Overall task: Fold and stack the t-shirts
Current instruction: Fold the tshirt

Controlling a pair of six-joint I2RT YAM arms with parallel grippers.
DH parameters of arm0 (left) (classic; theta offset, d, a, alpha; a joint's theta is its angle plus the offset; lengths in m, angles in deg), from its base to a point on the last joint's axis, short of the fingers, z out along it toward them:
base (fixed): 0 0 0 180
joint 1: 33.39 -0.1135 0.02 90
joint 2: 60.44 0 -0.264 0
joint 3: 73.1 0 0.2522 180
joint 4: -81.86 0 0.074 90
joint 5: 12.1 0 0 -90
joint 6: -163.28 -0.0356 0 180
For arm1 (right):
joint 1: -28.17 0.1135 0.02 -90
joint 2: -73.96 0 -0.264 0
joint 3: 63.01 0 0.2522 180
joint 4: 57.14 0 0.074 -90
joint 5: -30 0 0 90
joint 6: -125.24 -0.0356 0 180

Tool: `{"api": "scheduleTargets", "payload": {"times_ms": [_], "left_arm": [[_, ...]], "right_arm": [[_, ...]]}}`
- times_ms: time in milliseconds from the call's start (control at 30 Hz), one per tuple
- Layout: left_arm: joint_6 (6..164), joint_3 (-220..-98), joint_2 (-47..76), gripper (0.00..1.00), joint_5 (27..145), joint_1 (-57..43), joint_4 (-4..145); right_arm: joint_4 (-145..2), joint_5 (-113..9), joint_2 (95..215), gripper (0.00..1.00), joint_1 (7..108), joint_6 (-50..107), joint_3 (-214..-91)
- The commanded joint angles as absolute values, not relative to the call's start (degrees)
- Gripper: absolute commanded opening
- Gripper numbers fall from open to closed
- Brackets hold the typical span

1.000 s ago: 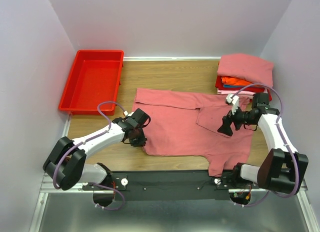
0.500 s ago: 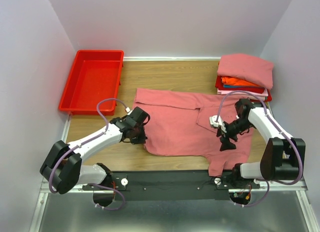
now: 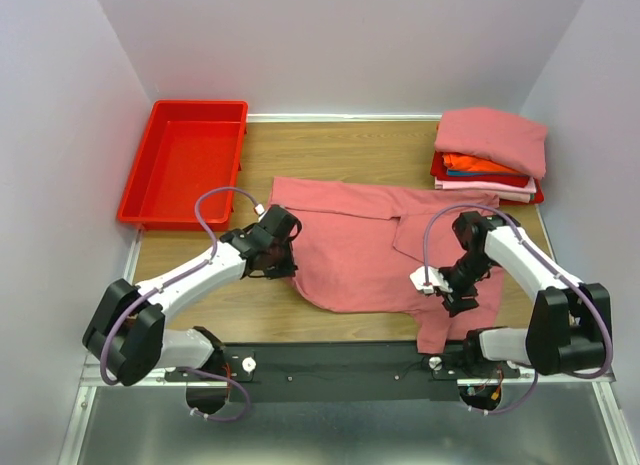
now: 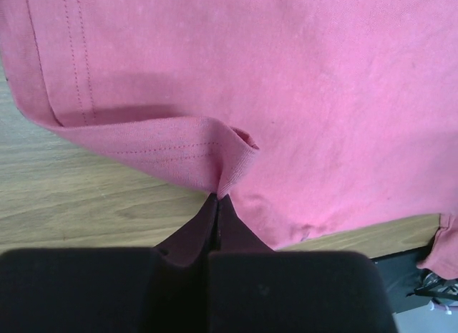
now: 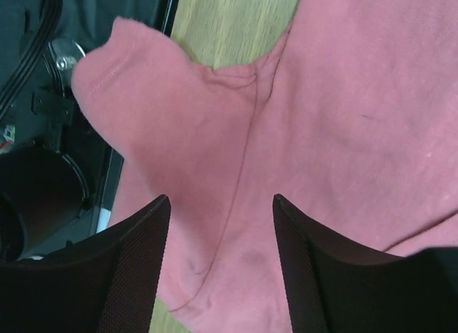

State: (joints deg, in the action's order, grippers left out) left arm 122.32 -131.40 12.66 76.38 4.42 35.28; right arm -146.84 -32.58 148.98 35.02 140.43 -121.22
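Note:
A large salmon-pink t-shirt (image 3: 360,247) lies spread on the wooden table. My left gripper (image 3: 279,261) is at its left hem, shut on a pinched fold of the cloth (image 4: 227,161), with the jaws (image 4: 217,198) pressed together. My right gripper (image 3: 456,295) hovers low over the shirt's near-right sleeve (image 5: 143,97). Its fingers (image 5: 143,254) stand apart, astride the sleeve seam, and the cloth below lies flat between them. A stack of folded t-shirts (image 3: 490,150) in pink, orange and red sits at the back right.
A red plastic bin (image 3: 185,165) stands at the back left. The near sleeve hangs over the table's front edge onto the black base rail (image 3: 340,360). White walls close in on both sides.
My left gripper closed on the hem and drew it a little inward. My right arm swung from the shirt's right side down to the near sleeve, its jaws narrowing.

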Motion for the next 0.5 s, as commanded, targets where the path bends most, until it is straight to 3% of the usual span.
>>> {"api": "scheduleTargets", "payload": {"times_ms": [0,167,467], "left_arm": [[121.53,-132.74,13.92,0.00,75.09,3.70,36.63],[121.71,-132.30,15.24,0.00,75.35,2.39,38.13],[121.27,-132.04,16.82,0.00,76.49,1.16,39.97]], "right_arm": [[-150.53,-35.92,147.00,0.63,36.52,143.08,-120.63],[-150.53,-36.96,146.46,0.48,39.77,142.82,-119.14],[-150.53,-37.67,148.22,0.48,42.93,141.94,-119.05]]}}
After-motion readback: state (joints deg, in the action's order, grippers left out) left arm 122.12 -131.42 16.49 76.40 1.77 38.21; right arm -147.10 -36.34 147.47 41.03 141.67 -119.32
